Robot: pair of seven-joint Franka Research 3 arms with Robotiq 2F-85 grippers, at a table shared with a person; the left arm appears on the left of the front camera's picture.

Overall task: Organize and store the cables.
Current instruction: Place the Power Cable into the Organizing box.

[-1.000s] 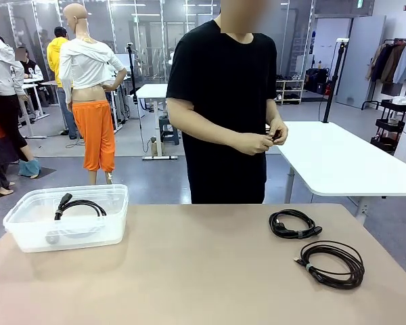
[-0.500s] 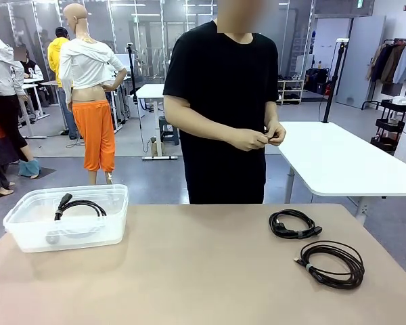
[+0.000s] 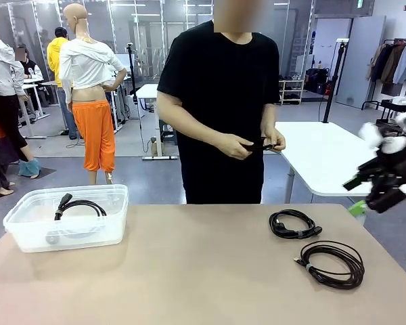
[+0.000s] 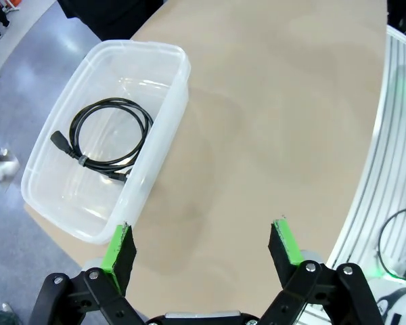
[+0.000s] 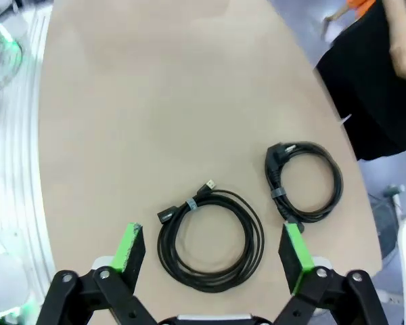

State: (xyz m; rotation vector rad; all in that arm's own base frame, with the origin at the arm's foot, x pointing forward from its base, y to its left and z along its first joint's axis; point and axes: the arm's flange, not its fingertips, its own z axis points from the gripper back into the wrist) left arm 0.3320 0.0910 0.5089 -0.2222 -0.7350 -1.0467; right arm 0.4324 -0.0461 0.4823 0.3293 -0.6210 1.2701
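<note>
Front view: larger coil (image 3: 329,264) and smaller coil (image 3: 294,223) lie on table (image 3: 189,271), right side. Judged light, limp; grasp across bundled strands near strap. Right gripper (image 3: 355,196) hangs above table edge.

Left wrist view: left gripper (image 4: 203,245) wide, empty; third cable (image 4: 108,139) inside clear bin (image 4: 169,122).

Right wrist view: right gripper (image 5: 214,249) wide, empty, over larger coil (image 5: 210,240).

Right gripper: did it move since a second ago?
Yes. The right gripper has swung in from the right edge of the front view, now hanging open above and right of the nearer cable, which stayed put.
</note>
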